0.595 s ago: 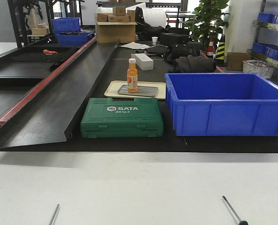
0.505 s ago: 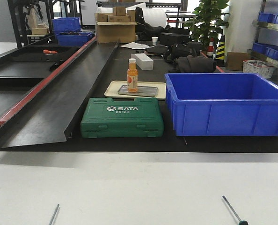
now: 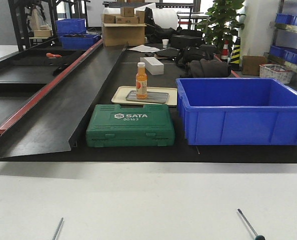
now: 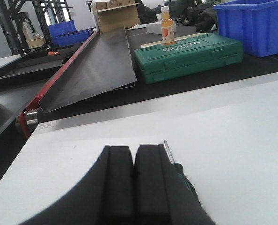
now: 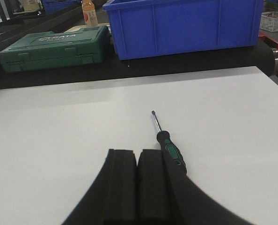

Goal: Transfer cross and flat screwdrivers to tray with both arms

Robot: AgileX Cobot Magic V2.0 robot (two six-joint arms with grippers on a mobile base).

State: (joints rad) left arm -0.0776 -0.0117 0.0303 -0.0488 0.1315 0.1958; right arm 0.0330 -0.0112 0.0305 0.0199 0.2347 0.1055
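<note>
Two screwdrivers lie flat on the white worktop (image 3: 148,200), well apart from each other: the left screwdriver (image 4: 180,173) on our left side and the right screwdriver (image 5: 167,141) on our right side.

We see the left screwdriver just beside the left claw (image 4: 134,149), on the claw's right. Its thin metal end points away from us. Its green and black handle is partly hidden behind the claw. The left claw has its two black pads pressed together with no gap, and it holds nothing. We cannot tell if it touches the handle.

The right screwdriver lies just beside the right claw (image 5: 138,152), on that claw's right as well. Its metal end points away from us, toward the blue bin (image 3: 238,125). The right claw has its pads pressed together and holds nothing.

Past the white worktop is a black worktop (image 3: 213,152). On it a green case (image 3: 130,126) sits next to the blue bin. Behind the case lies a beige tray (image 3: 119,94). A smaller grey tray (image 3: 156,97) lies on it, and an orange bottle (image 3: 141,80) stands upright on the grey one. A long black ramp (image 3: 63,105) lies left of the case.

We cannot tell which screwdriver has the cross tip.
</note>
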